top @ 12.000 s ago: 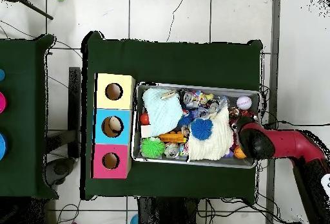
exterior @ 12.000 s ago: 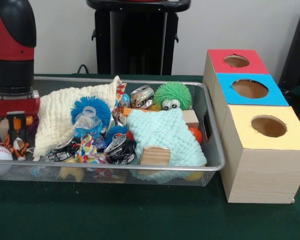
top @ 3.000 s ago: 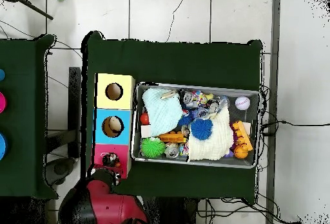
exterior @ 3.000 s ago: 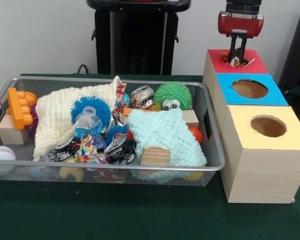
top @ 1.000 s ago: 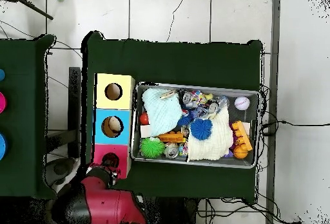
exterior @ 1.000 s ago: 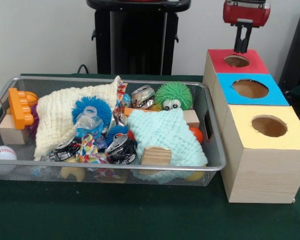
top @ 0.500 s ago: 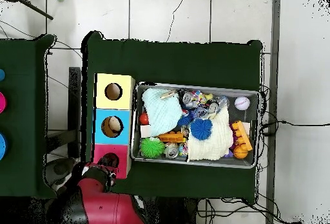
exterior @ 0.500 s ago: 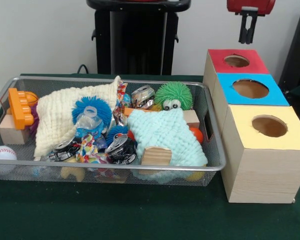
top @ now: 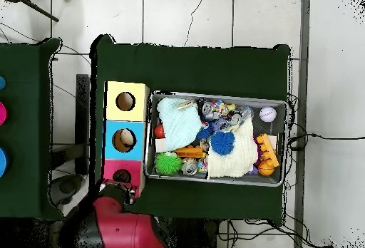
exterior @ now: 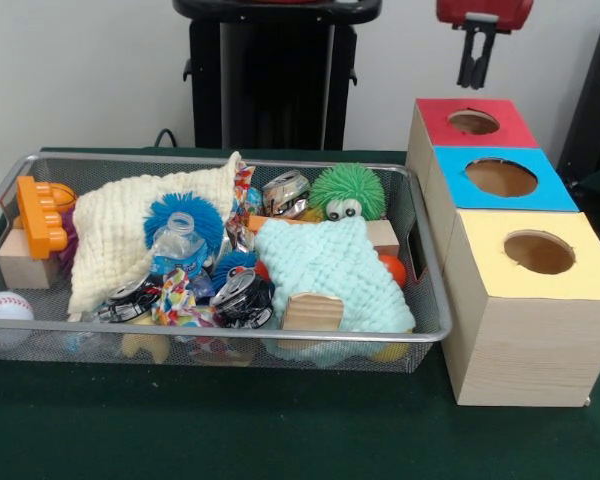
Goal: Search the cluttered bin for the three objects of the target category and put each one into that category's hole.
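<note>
above the red hole (exterior: pixel 473 122), your gripper (exterior: pixel 474 79) hangs empty, jaws nearly together; swing back over the bin (exterior: pixel 425 262) before descending.

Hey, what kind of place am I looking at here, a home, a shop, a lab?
Most likely a robotics lab: a red gripper hangs above a wooden sorting box with three coloured holes, beside a wire mesh bin of jumbled toys on a green-covered table.

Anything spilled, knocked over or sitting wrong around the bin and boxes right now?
Nothing stands out. The wire bin sits square on the table with its jumble of toys, cloths and crushed cans all inside it. The three boxes stand in a straight row, red box farthest back. The gripper hangs empty above it.
</note>
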